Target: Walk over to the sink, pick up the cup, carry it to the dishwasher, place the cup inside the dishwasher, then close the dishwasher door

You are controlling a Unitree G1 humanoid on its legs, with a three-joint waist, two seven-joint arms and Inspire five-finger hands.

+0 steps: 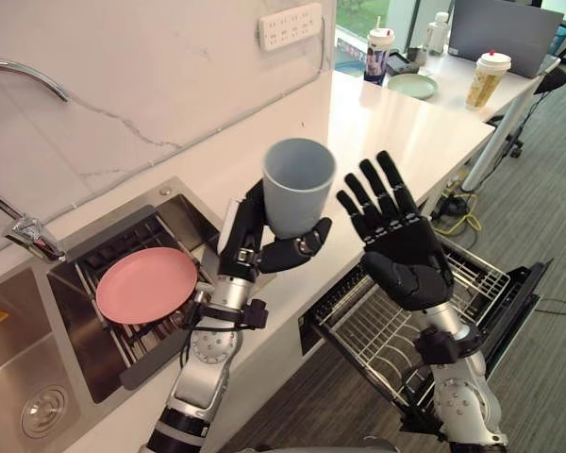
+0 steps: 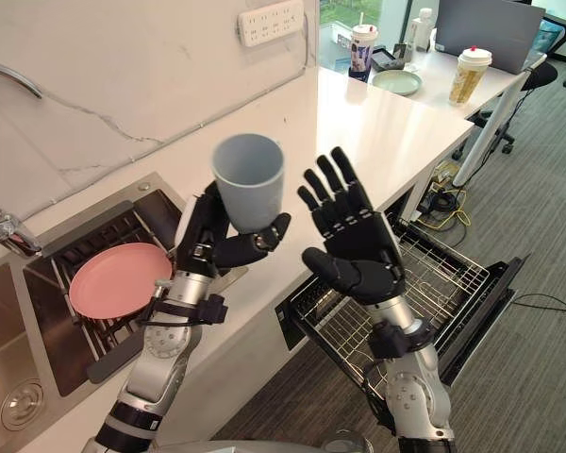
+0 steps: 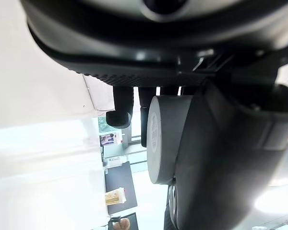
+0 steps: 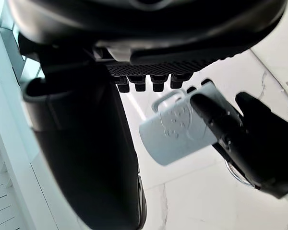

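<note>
A pale blue-grey cup (image 1: 298, 185) is held upright above the counter edge by my left hand (image 1: 255, 243), whose fingers and thumb curl round its lower part. The left wrist view shows the cup's base (image 3: 164, 139) clear of the palm. My right hand (image 1: 401, 247) is raised just right of the cup, palm up, fingers straight and spread, not touching it. From the right wrist view the cup (image 4: 180, 127) appears past the straight fingers. Below the right hand the dishwasher (image 1: 519, 311) stands open, with its wire rack (image 1: 377, 326) pulled out and holding nothing.
A pink plate (image 1: 147, 283) lies in the sink's drain basket (image 1: 123, 247), with the tap (image 1: 24, 231) at left. The white counter (image 1: 396, 127) runs back to a green plate (image 1: 412, 86) and two drink cups (image 1: 488, 78). A socket strip (image 1: 291, 25) is on the wall.
</note>
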